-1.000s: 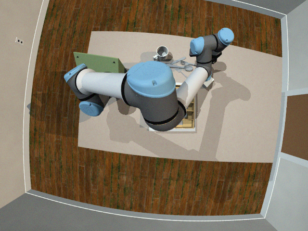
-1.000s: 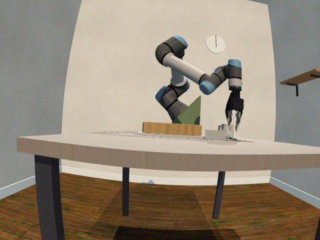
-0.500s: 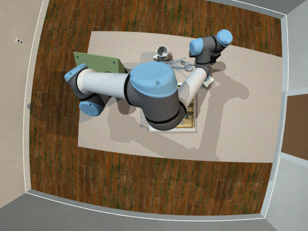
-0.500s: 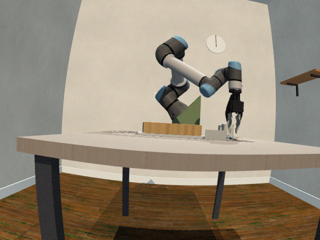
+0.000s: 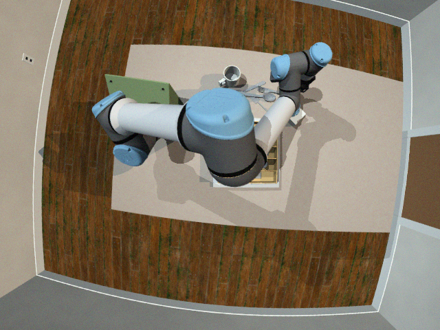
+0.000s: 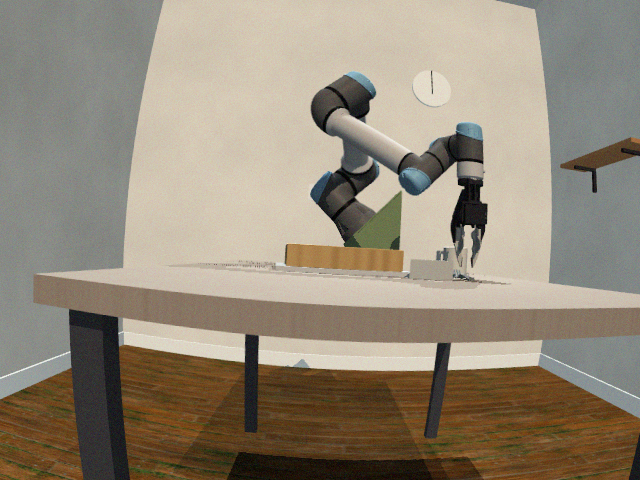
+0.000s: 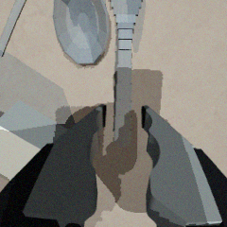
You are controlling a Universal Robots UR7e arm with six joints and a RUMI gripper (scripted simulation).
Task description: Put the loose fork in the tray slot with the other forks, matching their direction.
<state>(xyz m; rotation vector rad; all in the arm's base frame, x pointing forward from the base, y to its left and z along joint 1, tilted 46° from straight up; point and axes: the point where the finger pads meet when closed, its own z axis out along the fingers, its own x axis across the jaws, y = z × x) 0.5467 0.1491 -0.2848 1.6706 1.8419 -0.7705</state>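
Where wood floor [image 5: 213, 262] spreads, beige table [image 5: 341, 170].

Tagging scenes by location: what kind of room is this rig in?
Probably a domestic kitchen or dining room: wooden plank floor, a wall clock and wall shelf, and a table carrying a mug, loose cutlery and a cutlery tray.
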